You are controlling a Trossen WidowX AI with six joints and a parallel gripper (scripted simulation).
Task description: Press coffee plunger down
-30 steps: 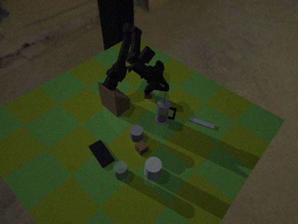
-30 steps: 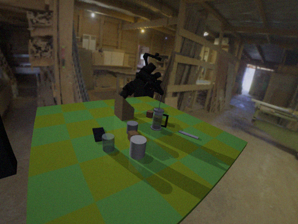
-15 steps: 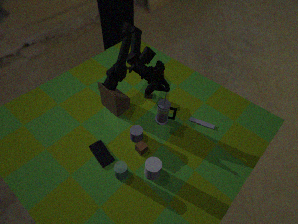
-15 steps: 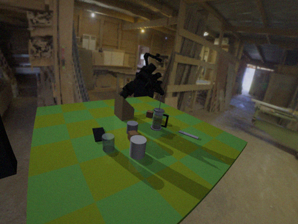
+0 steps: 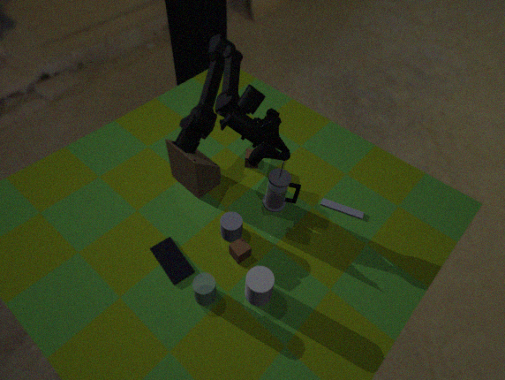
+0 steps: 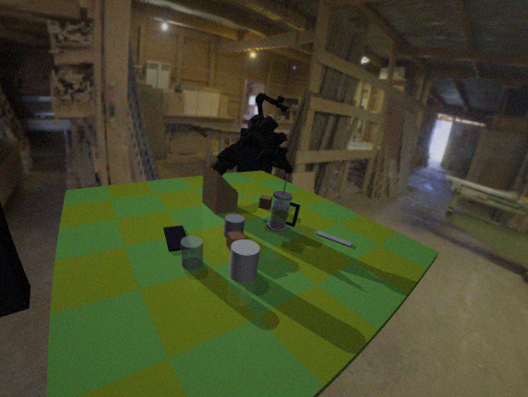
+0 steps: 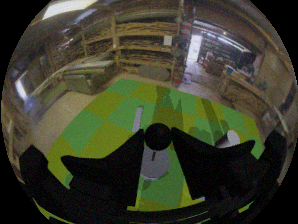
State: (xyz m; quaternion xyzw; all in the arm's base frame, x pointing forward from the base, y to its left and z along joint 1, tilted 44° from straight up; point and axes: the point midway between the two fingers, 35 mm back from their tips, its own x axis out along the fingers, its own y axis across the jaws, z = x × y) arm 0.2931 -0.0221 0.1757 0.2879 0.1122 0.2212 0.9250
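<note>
The coffee press [image 5: 276, 194] [image 6: 279, 214] stands upright on the checkered table, its black handle [image 5: 297, 193] [image 6: 295, 215] pointing right in the top and exterior views. Its thin plunger rod [image 5: 282, 167] [image 6: 285, 184] stands up well above the lid [image 7: 156, 167]. My gripper [image 5: 286, 155] [image 6: 288, 168] is above the press and shut on the round black plunger knob [image 7: 158, 136], with one finger on each side in the wrist view. The fingers mostly hide the knob in the top and exterior views. The fingers are clear of the lid.
A brown wedge-shaped block [image 5: 194, 172] [image 6: 219, 194] stands left of the press, a small brown block [image 5: 246, 161] [image 6: 265, 201] behind. A pale bar [image 5: 342, 209] [image 6: 333, 238] lies right. A grey cylinder [image 5: 231, 226], brown box [image 5: 240, 250], white cylinder [image 5: 260, 287], glass [image 5: 204, 289] and dark slab [image 5: 172, 261] are nearer the front.
</note>
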